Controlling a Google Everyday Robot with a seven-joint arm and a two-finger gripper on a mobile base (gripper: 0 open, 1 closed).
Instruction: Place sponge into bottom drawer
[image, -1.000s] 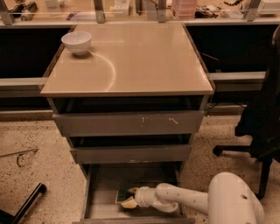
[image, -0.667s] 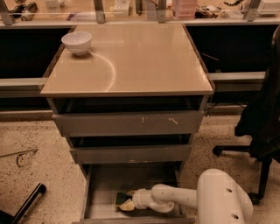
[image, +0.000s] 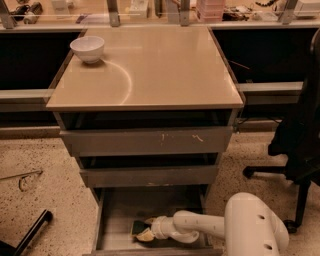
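Gripper: two-finger gripper on a white arm, low inside the open drawer, pointing left.
Jaws: opening around the sponge.
Sponge: pale yellow foam sponge with dark green scrub layer, between the jaws, just above the drawer floor, front-centre.
Drawer: grey metal bottom drawer, pulled out.
Bowl: round white bowl, rear left of the tan cabinet top.

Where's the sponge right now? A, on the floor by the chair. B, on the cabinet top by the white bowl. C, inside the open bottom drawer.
C: the sponge is inside the bottom drawer, right at the gripper, which reaches into that drawer.
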